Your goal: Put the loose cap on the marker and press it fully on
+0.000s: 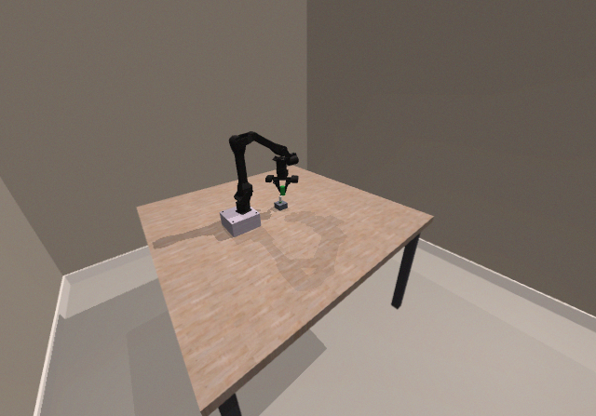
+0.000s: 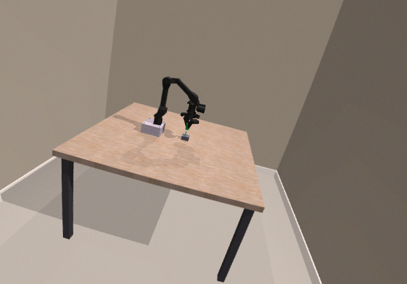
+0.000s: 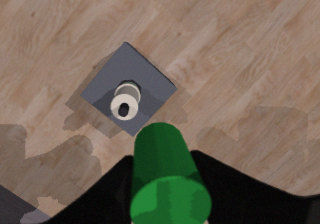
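Note:
The green cap (image 1: 282, 190) (image 2: 187, 126) (image 3: 162, 149) is held upright between the fingers of my gripper (image 1: 281, 192) (image 2: 187, 128) (image 3: 162, 160), which is shut on it. The white marker (image 1: 280, 199) (image 2: 186, 132) (image 3: 127, 100) stands upright in the dark grey holder block (image 1: 280, 206) (image 2: 185, 138) (image 3: 120, 66), with its dark tip up. The cap is above the marker's height and apart from it. In the wrist view, the marker is up and to the left of the cap. The inside of the cap is hidden.
The pale arm base (image 1: 246, 223) (image 2: 152, 129) stands on the wooden table (image 1: 231, 296) (image 2: 223, 169), to the left of the holder block in the top and exterior views. The arm arches above the table from this base. Arm shadows lie across the wood.

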Robot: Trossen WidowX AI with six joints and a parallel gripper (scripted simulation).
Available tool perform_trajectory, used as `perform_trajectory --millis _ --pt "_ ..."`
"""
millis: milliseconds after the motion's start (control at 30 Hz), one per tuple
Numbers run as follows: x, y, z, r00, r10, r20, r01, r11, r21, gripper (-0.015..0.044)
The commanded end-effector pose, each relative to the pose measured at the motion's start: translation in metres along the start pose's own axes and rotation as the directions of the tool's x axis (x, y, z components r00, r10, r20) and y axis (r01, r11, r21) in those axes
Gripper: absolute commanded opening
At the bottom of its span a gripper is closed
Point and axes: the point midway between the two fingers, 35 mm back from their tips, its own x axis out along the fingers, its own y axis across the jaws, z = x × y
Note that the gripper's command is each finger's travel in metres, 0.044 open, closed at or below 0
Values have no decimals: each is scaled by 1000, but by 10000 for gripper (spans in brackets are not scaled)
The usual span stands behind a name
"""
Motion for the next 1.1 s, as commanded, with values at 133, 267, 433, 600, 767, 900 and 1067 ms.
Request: perform_trajectory --millis 133,267,433,600,767,900,1067 --pt "-9 15 15 1000 1 6 -1 1000 3 0" --pt "-11 21 19 1000 1 7 -1 1000 3 0" --pt "-6 21 19 1000 1 7 -1 1000 3 0" --pt "-4 21 19 1000 1 7 -1 1000 3 0" --pt "3 20 20 1000 1 7 -1 1000 3 0" --pt "10 20 20 1000 1 7 -1 1000 3 0" --pt "18 20 20 1000 1 7 -1 1000 3 0"
